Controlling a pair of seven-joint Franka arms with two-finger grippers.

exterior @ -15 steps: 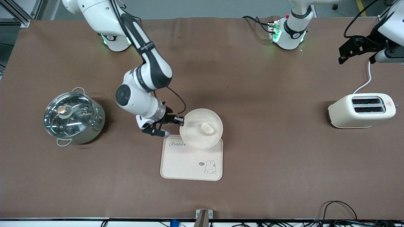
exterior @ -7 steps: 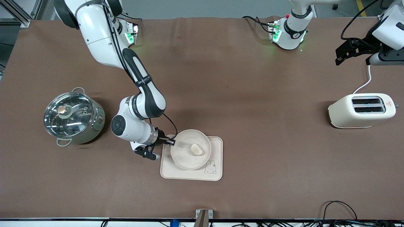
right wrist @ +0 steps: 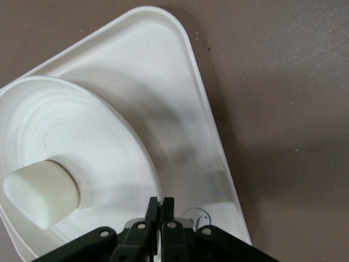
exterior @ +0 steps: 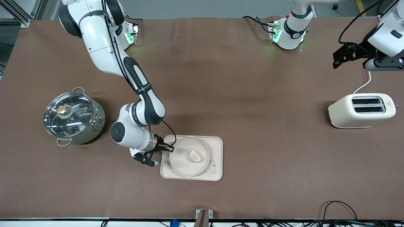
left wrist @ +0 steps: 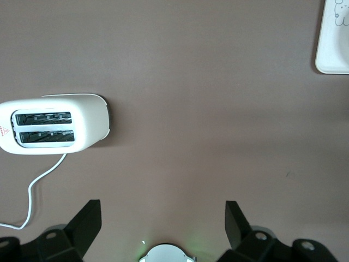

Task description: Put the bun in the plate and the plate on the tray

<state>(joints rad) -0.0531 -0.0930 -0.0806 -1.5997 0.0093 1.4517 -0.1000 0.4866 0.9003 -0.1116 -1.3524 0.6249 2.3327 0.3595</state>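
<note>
**Plate with bun lowered onto the tray, right gripper clamped on its rim**

The right gripper [exterior: 169,148] is pinched onto the rim of the plate [exterior: 181,162], at the plate's edge toward the right arm's end of the table. In the right wrist view its two fingers [right wrist: 153,208] stand pressed almost together, with the thin rim caught between them. Half a second ago the plate sat a little higher in the front view, overlapping the tray's edge farthest from the camera. A full second ago it was in the air, tilted, covering only that edge. Now it lies fully within the tray [exterior: 216,157] and appears to rest flat there. The right arm has folded lower and drawn closer to the tray with it.

The plate holds the bun [exterior: 195,156], which lies a little off the plate's centre, toward the left arm's end. It has kept roughly the same spot in the plate through the move. The plate covers most of the tray, so only the script's first letter and the small rabbit drawing [exterior: 210,167] show beside the plate's rim.

The lidded pot [exterior: 73,117] stands well apart from the tray toward the right arm's end of the table, unchanged. The toaster [exterior: 361,110] stands well apart toward the left arm's end.

The left gripper [exterior: 347,56] waits in the air, farther from the tray than the toaster is, and has drifted slightly since earlier. Its fingers [left wrist: 87,224] are spread wide and hold nothing.
</note>
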